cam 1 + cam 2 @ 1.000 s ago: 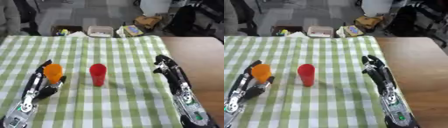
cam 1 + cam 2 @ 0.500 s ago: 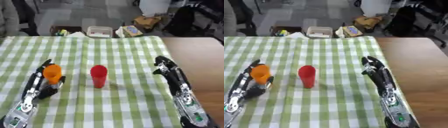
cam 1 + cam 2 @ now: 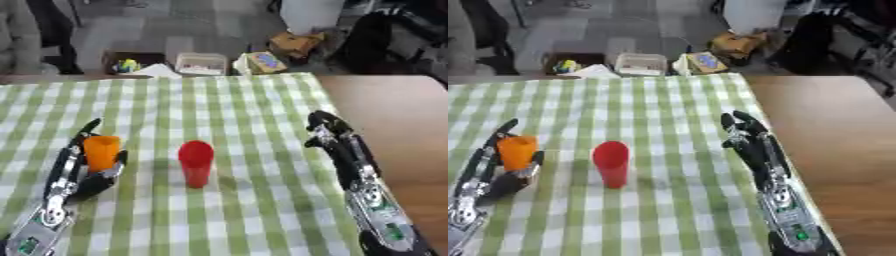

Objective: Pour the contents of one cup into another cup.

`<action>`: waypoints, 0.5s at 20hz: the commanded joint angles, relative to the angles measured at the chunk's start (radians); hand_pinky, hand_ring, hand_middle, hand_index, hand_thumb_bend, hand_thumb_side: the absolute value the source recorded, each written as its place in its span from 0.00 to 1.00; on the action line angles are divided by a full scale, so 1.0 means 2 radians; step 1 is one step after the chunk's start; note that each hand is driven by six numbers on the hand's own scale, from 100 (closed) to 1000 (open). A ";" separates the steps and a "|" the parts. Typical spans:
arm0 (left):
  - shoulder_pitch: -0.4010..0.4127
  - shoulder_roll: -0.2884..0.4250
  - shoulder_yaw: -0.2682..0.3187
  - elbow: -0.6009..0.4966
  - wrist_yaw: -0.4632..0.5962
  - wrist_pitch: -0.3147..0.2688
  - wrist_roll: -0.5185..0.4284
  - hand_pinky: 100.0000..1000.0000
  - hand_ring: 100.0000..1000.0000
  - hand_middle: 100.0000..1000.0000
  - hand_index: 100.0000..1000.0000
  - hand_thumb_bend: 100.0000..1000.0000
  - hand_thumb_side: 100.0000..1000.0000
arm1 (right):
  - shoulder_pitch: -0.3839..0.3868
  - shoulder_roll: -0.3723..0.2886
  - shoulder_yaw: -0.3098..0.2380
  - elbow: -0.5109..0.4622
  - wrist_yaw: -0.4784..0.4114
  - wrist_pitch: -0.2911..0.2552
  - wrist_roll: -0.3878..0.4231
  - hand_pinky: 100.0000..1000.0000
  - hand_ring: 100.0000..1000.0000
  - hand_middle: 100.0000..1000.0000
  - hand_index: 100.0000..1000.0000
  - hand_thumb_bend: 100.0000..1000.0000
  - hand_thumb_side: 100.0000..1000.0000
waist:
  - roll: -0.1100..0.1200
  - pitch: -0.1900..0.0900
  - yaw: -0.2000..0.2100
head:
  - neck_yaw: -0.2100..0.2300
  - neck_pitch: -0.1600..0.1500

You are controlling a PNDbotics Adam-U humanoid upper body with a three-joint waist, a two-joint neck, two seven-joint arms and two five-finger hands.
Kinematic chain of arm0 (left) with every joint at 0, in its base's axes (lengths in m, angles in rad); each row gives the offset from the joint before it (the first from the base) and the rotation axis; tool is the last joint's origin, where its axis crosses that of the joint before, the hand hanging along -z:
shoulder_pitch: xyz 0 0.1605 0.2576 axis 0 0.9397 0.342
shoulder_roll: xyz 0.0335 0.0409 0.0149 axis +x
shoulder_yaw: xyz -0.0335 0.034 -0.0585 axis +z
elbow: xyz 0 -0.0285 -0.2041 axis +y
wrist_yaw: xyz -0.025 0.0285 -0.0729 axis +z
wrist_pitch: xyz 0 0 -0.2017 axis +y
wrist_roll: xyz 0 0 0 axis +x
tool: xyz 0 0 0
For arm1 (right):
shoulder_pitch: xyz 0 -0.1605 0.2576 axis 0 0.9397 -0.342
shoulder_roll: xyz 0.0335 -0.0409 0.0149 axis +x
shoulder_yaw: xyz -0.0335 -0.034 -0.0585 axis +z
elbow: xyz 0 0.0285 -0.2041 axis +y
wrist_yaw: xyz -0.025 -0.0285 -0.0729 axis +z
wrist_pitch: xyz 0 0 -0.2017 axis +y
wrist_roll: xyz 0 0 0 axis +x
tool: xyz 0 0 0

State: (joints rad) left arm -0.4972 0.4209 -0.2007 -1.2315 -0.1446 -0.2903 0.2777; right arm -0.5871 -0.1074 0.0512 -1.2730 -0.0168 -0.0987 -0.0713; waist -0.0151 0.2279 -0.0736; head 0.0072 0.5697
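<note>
Left hand [image 3: 83, 172], fingers curled round the orange cup [image 3: 101, 152], should lift clear, then tip slowly over the red cup [image 3: 195, 162] at 3 o'clock; right hand [image 3: 337, 145] rests open.

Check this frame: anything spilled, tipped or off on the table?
Nothing stands out. The red cup stands upright on the checked cloth, the orange cup is upright in the left hand, and the right hand rests open. No spill shows.

No readable text, label or number on anything in view.
</note>
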 commanded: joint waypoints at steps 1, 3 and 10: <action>0.000 0.016 -0.001 -0.038 0.011 0.001 0.006 0.00 0.15 0.43 0.95 0.00 0.22 | -0.020 -0.006 0.006 0.008 0.027 -0.012 0.014 0.63 0.42 0.51 0.85 0.38 0.49 | 0.002 -0.012 0.003 | -0.003 -0.004; 0.006 0.020 -0.003 -0.058 0.015 0.002 0.005 0.00 0.15 0.43 0.95 0.00 0.21 | -0.031 -0.006 0.011 0.021 0.048 -0.024 0.024 0.64 0.43 0.51 0.85 0.40 0.47 | 0.002 -0.014 0.006 | -0.006 -0.003; 0.034 0.034 -0.011 -0.144 0.033 0.007 -0.003 0.00 0.16 0.42 0.94 0.00 0.21 | -0.065 0.004 0.034 0.075 0.172 -0.122 0.060 0.75 0.58 0.58 0.90 0.63 0.34 | 0.008 -0.022 0.023 | -0.018 0.003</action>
State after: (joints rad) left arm -0.4205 0.4567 -0.2235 -1.4722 -0.0888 -0.2779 0.2751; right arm -0.6954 -0.0984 0.1127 -1.1305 0.2790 -0.3037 0.0399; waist -0.0018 0.2033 -0.0263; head -0.0216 0.5710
